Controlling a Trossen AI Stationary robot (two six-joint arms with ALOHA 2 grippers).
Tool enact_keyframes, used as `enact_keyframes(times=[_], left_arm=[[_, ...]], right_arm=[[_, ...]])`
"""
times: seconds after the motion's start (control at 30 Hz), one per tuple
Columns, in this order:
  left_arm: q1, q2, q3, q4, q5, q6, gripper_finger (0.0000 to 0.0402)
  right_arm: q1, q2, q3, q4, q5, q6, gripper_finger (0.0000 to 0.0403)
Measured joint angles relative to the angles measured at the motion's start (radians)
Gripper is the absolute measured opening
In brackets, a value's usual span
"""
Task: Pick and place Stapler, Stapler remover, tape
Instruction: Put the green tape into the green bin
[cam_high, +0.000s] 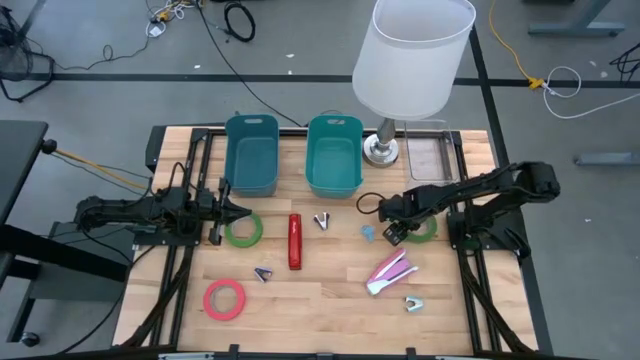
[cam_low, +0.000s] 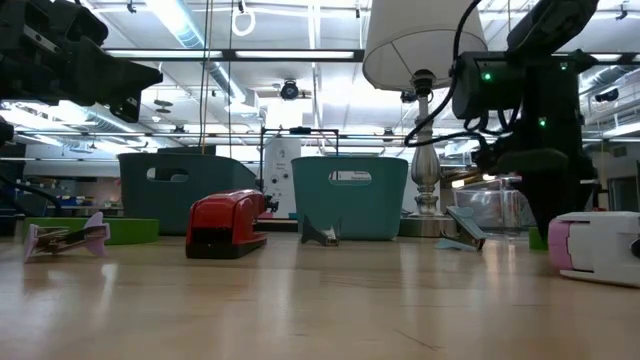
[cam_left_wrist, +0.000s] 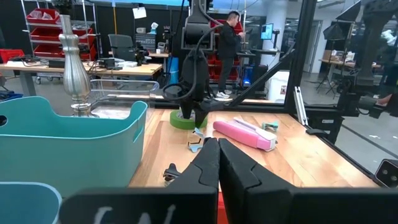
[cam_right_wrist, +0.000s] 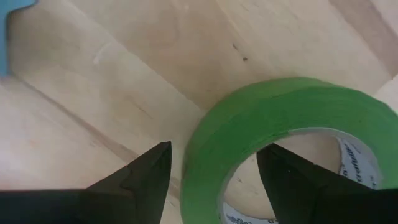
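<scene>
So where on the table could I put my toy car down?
Bare wood lies between the red tape and the pink stapler, near the front edge. It is crowded around the red stapler and by the bins.

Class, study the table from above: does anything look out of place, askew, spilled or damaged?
Nothing looks spilled or broken. The oddest thing is the lamp standing at the table's far edge among office items. The pink stapler lies at an angle, while the red stapler lies straight. Both teal bins sit upright.
</scene>
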Motion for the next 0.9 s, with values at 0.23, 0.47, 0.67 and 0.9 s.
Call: enact_keyframes(times=[0.23,0.47,0.67,0.9], left_arm=[[0.000,0.000,0.000,0.000,0.000,0.000,0.0003],[0.000,0.000,0.000,0.000,0.000,0.000,0.0003],[0.000,0.000,0.000,0.000,0.000,0.000,0.0003],[0.000,0.000,0.000,0.000,0.000,0.000,0.0003]], right_arm=[[0.014,0.028,0.000,0.029,0.002,0.028,0.0233],[0.033,0.028,0.000,0.033,0.002,0.067,0.0195],[0.036,0.028,0.000,0.035,-0.002,0.072,0.0147],[0.036,0.027,0.000,0.035,-0.005,0.072,0.0106]])
